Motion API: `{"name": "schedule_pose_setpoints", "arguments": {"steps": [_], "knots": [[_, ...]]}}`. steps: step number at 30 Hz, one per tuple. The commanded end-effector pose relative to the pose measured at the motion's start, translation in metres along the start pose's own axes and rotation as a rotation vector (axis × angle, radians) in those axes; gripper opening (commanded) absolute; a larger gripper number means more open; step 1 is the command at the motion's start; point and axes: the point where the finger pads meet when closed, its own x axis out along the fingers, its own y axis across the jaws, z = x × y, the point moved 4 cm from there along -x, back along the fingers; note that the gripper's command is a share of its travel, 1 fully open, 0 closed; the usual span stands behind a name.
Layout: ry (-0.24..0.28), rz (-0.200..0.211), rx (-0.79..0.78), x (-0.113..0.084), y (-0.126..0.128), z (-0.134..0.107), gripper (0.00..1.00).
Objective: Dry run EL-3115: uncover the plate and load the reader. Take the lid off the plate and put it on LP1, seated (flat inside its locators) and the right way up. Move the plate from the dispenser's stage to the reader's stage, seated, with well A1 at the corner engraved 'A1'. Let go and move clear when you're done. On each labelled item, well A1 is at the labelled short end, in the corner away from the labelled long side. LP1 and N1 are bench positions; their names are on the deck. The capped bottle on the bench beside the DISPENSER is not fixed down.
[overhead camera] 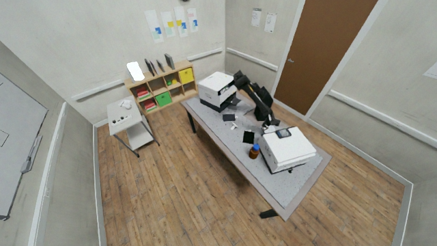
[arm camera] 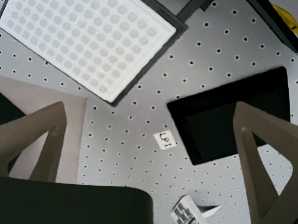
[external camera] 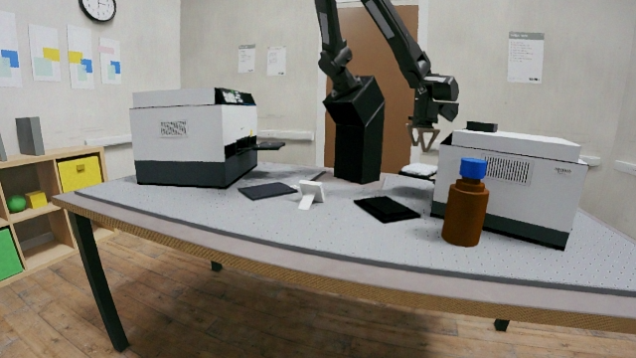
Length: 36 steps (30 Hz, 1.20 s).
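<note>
My gripper (overhead camera: 265, 126) (external camera: 421, 147) (arm camera: 149, 111) is open and empty, above the bench beside the dispenser (overhead camera: 288, 147) (external camera: 507, 184). The white plate (external camera: 418, 169) (arm camera: 85, 42) lies on the dispenser's stage, up and left of the fingers in the wrist view; its wells show and no lid is distinct on it. LP1 (overhead camera: 248, 137) (arm camera: 225, 93) is black, right of its label (arm camera: 165, 140). A black slab (external camera: 387, 207) (arm camera: 215, 130), apparently the lid, lies in it; its seating is unclear. The reader (overhead camera: 215, 90) (external camera: 189, 134) has its dark stage (external camera: 269, 146) out; no plate shows there.
The brown bottle (overhead camera: 254, 152) (external camera: 464, 214) with a blue cap stands upright beside the dispenser. A dark flat nest (overhead camera: 229, 117) (external camera: 267, 190), apparently N1, lies nearer the reader. A small white stand (overhead camera: 233, 126) (external camera: 311, 191) (arm camera: 186, 211) is between it and LP1.
</note>
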Motion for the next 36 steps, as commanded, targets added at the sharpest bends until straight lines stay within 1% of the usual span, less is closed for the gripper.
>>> {"name": "schedule_pose_setpoints", "arguments": {"steps": [1, 3, 4, 7, 9, 11, 13, 14, 18, 21, 23, 26, 29, 31, 32, 35, 36], "knots": [[-0.006, -0.002, -0.127, -0.001, 0.001, 0.006, 1.00], [-0.006, -0.002, -0.127, -0.001, 0.001, 0.006, 1.00], [-0.007, -0.004, -0.137, -0.002, 0.006, 0.009, 1.00], [-0.005, -0.008, -0.238, -0.008, 0.019, 0.019, 1.00], [-0.003, -0.015, -0.299, -0.008, 0.014, 0.018, 1.00], [-0.005, -0.022, -0.348, -0.013, 0.019, 0.023, 1.00], [0.001, -0.018, -0.410, -0.012, 0.027, 0.026, 1.00], [0.002, -0.017, -0.433, -0.010, 0.025, 0.025, 1.00], [0.015, -0.011, -0.554, -0.013, 0.043, 0.027, 1.00], [0.013, -0.014, -0.547, -0.014, 0.044, 0.026, 1.00], [0.018, -0.016, -0.607, -0.019, 0.055, 0.027, 1.00], [0.027, -0.017, -0.698, -0.017, 0.054, 0.026, 1.00], [0.031, -0.008, -0.794, -0.019, 0.072, 0.030, 1.00], [0.034, -0.010, -0.855, -0.019, 0.072, 0.031, 1.00], [0.035, -0.017, -0.874, -0.019, 0.068, 0.031, 1.00], [0.024, -0.033, -0.809, -0.021, 0.058, 0.035, 1.00], [0.024, -0.033, -0.809, -0.021, 0.058, 0.035, 1.00]]}}
